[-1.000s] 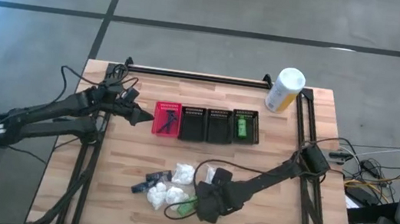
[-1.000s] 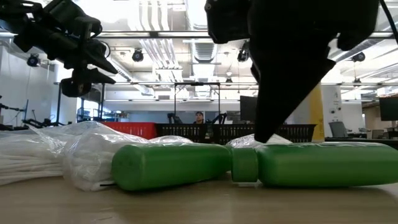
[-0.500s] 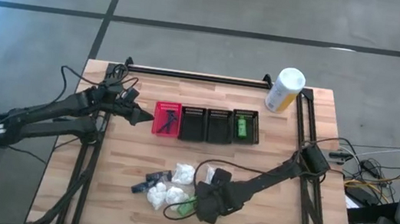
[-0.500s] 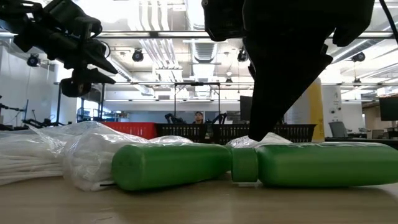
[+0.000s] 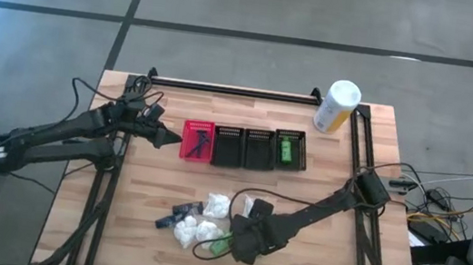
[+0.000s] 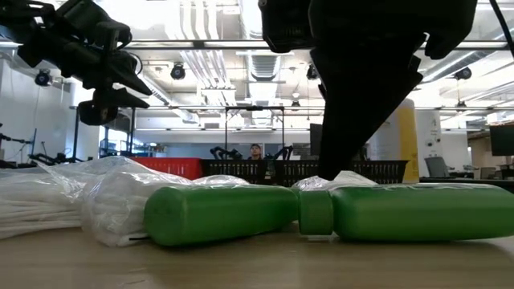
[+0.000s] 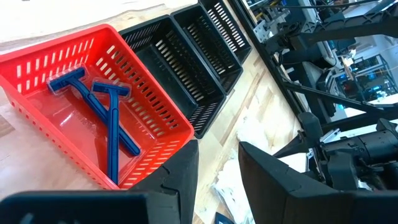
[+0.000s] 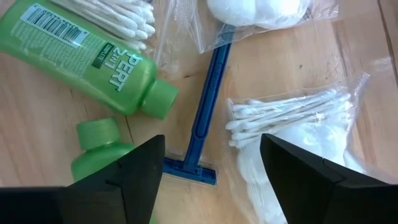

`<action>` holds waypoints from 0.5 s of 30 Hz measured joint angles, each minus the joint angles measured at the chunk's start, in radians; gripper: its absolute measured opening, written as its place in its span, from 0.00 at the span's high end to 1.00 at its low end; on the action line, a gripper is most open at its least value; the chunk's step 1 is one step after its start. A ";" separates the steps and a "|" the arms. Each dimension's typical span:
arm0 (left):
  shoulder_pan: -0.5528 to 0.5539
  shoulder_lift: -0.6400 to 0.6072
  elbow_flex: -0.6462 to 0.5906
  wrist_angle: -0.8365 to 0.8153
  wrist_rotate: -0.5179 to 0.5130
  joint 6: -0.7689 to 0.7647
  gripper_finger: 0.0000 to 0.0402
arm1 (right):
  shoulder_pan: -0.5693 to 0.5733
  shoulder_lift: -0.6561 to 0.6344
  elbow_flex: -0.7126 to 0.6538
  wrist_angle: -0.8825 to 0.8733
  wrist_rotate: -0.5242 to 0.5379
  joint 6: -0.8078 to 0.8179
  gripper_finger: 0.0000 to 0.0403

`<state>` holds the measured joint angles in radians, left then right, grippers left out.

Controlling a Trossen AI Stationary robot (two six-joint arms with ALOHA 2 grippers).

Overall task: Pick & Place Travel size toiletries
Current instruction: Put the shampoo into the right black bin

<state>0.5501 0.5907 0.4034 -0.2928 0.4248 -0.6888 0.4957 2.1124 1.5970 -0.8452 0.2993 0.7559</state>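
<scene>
The travel size toiletries lie in a pile near the table's front edge. In the right wrist view they are two green bottles [image 8: 93,56] [image 8: 102,149], a blue razor [image 8: 202,124], a bag of cotton swabs [image 8: 292,115] and a bag of cotton balls [image 8: 258,9]. My right gripper [image 8: 211,186] [image 5: 231,244] hangs open over the pile, pointing steeply down. Its fingers stand on either side of the razor's head end [image 8: 189,168]. My left gripper [image 7: 217,180] [image 5: 165,140] stays open beside the red basket [image 7: 93,74], which holds two blue razors [image 7: 109,118].
Three black baskets [image 5: 228,144] [image 5: 259,147] [image 5: 290,149] stand in a row right of the red basket [image 5: 197,140]; the rightmost holds a green bottle. A white-and-yellow canister [image 5: 336,106] stands at the far right. White bundles [image 5: 216,205] [image 5: 190,230] lie left of my right gripper.
</scene>
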 joint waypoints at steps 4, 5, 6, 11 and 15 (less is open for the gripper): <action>0.000 0.000 0.000 0.000 0.000 0.000 0.70 | 0.001 0.000 0.000 0.016 0.000 0.001 0.36; 0.000 0.000 0.000 0.000 0.000 0.000 0.70 | 0.001 0.000 0.000 0.019 0.000 0.001 0.35; 0.000 0.000 0.000 0.000 0.000 0.000 0.70 | 0.001 0.000 0.000 0.018 0.000 0.001 0.35; 0.000 0.002 0.000 0.000 -0.007 0.000 0.70 | 0.001 0.000 0.000 0.018 -0.001 0.028 0.30; 0.000 0.002 0.000 0.000 -0.007 0.001 0.70 | 0.002 0.000 0.000 0.024 -0.002 0.062 0.27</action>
<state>0.5499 0.5930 0.4034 -0.2928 0.4179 -0.6880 0.4973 2.1124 1.5974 -0.8215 0.2977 0.8175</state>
